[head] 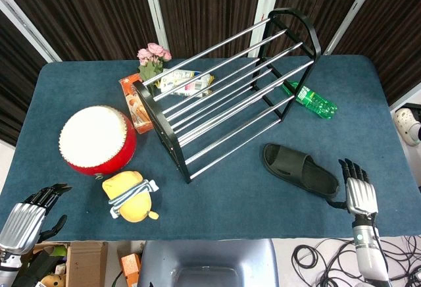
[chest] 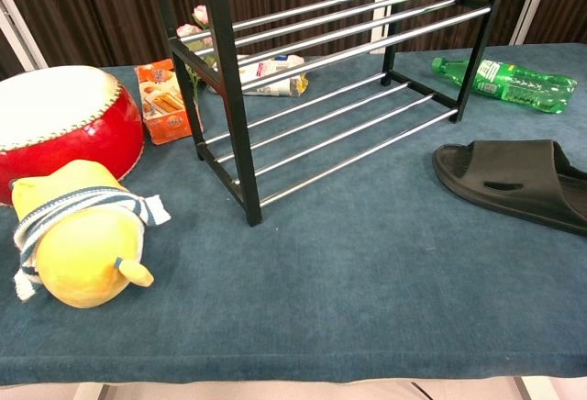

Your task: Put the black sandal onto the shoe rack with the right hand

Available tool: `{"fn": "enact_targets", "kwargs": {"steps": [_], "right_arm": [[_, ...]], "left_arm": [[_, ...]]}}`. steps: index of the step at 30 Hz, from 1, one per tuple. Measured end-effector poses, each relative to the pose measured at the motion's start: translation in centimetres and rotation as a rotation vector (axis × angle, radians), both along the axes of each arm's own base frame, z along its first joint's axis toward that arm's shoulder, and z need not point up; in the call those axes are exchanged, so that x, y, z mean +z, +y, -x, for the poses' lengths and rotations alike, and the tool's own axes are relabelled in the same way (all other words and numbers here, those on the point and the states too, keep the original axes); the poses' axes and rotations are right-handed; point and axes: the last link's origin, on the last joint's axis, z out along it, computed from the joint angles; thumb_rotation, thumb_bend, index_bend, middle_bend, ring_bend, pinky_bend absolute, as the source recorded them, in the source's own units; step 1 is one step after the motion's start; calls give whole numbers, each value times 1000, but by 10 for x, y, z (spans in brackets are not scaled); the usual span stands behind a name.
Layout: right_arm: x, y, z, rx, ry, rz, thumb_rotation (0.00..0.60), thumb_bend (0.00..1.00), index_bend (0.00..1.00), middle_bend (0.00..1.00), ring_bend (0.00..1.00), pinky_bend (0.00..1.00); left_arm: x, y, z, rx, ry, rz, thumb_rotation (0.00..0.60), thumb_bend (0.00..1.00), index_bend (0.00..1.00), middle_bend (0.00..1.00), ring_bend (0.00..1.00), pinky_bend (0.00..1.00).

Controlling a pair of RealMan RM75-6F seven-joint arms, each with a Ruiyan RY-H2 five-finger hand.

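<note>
The black sandal (head: 300,169) lies flat on the blue cloth at the right front, sole down; the chest view shows the sandal (chest: 514,183) at its right edge. The black shoe rack (head: 230,89) with chrome bars stands in the middle of the table, seen as the rack (chest: 321,79) in the chest view. My right hand (head: 358,191) hovers just right of the sandal's heel end, fingers spread and holding nothing. Off the table's front left corner is my left hand (head: 29,214), empty with fingers apart. Neither hand appears in the chest view.
A red drum (head: 97,139) and a yellow plush toy (head: 131,196) sit at the left front. An orange box (head: 135,106), pink flowers (head: 153,56) and a packet lie behind the rack. A green bottle (head: 311,100) lies right of it.
</note>
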Motion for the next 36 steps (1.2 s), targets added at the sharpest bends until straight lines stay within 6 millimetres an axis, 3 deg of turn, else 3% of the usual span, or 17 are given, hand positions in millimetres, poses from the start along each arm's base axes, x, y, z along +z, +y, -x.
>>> {"fn": "enact_targets", "kwargs": {"steps": [18, 36], "right_arm": [[-10, -7, -1, 20, -95, 4, 600, 100, 0, 0, 0, 85], [-45, -29, 4, -9, -197, -5, 600, 100, 0, 0, 0, 85]], "left_arm": [[1, -1, 0, -4, -9, 7, 600, 354, 266, 234, 246, 467], [1, 0, -1, -14, -28, 26, 600, 354, 270, 238, 246, 466]]}}
